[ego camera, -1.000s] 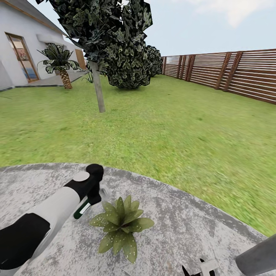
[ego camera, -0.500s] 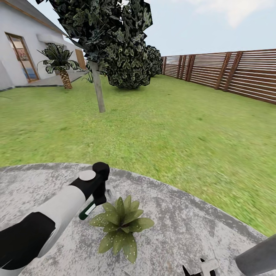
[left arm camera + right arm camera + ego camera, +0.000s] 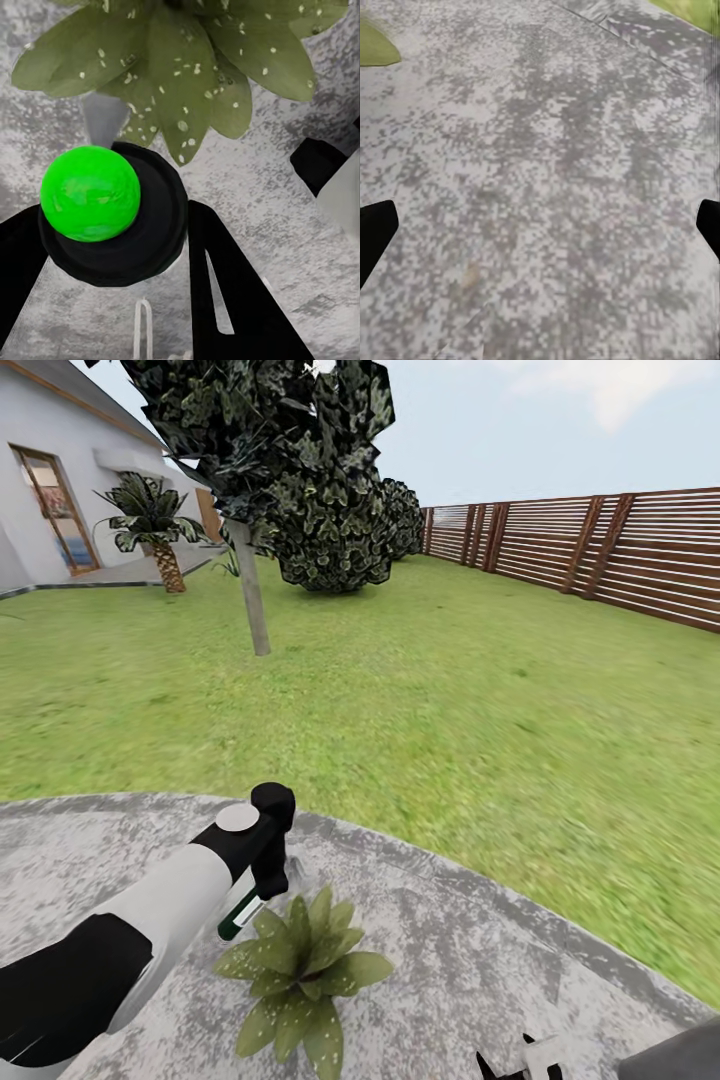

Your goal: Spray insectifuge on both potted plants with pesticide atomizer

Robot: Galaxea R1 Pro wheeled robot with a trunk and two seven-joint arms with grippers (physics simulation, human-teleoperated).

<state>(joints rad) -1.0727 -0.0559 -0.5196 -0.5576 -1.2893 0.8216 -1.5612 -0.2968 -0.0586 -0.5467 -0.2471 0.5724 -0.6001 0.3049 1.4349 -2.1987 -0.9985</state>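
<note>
Your left gripper (image 3: 112,247) has its jaws clenched on the atomizer (image 3: 101,214), held just beside one potted plant (image 3: 297,970) on the grey paving (image 3: 480,960). Right gripper (image 3: 540,225) jaws released, empty. Pickup done; spraying appears underway; second plant remains.

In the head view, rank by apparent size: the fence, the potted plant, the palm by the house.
1. fence, largest, spanning the right side.
2. potted plant, though it sits close to the camera, which inflates it.
3. palm, smallest, but far off, so the ranking says nothing of true size.
</note>
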